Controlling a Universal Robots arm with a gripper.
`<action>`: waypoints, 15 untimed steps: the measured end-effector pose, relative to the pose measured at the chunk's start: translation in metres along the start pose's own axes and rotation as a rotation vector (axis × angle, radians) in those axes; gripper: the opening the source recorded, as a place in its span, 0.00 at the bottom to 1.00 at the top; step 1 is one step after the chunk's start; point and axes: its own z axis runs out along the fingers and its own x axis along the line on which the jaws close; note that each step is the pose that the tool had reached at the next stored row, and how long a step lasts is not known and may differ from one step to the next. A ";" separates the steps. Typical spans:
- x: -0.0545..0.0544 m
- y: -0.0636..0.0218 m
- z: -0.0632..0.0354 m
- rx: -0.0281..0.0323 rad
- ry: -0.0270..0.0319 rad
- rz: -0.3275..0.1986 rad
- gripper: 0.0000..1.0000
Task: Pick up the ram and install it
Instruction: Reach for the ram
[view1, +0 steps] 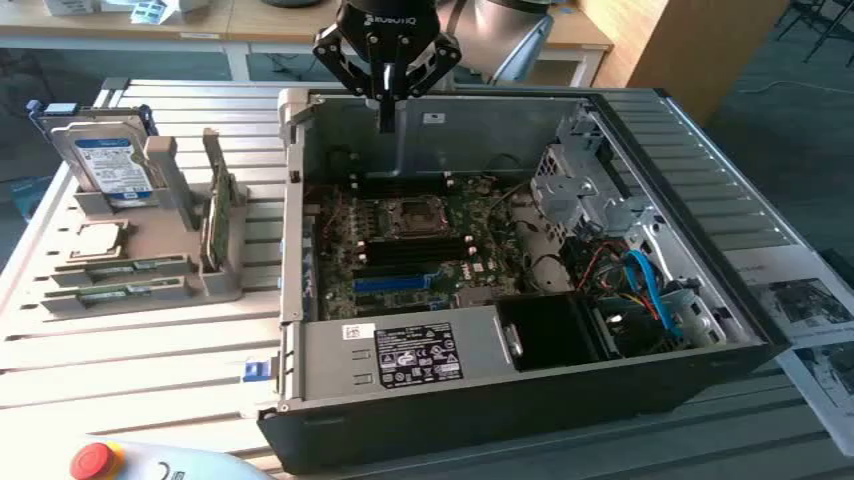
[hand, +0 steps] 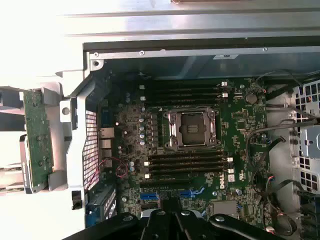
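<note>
At the exterior view's left, on the pale slatted table (view1: 134, 370), stands a grey plastic parts rack (view1: 220, 280). Its far end holds a silver hard drive with a blue-and-white label (view1: 107, 165) upright, and nearer lies a square silver processor chip (view1: 96, 240). Just nearer again is the ram (view1: 134, 268), a long, narrow green circuit-board stick lying flat in a shallow bed. A second stick of the same kind (view1: 127, 292) lies just beside it on the near side. Both have their long axis running left to right, slightly tilted. A wider green card (view1: 216, 215) stands on edge at the rack's right side.

Right of the rack sits the open black-and-grey computer case (view1: 534, 400). Its green motherboard (view1: 400, 250) shows an empty square processor socket (hand: 192, 129) with long black memory slots (hand: 187, 162) on either side.

The black gripper (view1: 387, 120) hangs over the case's far wall, its fingers pressed together and holding nothing. From those fingers the ram lies well apart, to the left and nearer, beyond the case's left wall and the standing card. I'd judge that the pick has not begun.

Furthest right, white printed sheets (view1: 807, 300) lie on the table.
</note>
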 end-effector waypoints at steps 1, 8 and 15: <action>0.000 0.0000 0.0000 0.0000 0.0000 0.000 0.10; 0.000 0.0000 0.0000 0.0000 0.0000 0.000 0.10; 0.005 0.0014 -0.0001 0.0001 0.0000 0.000 0.10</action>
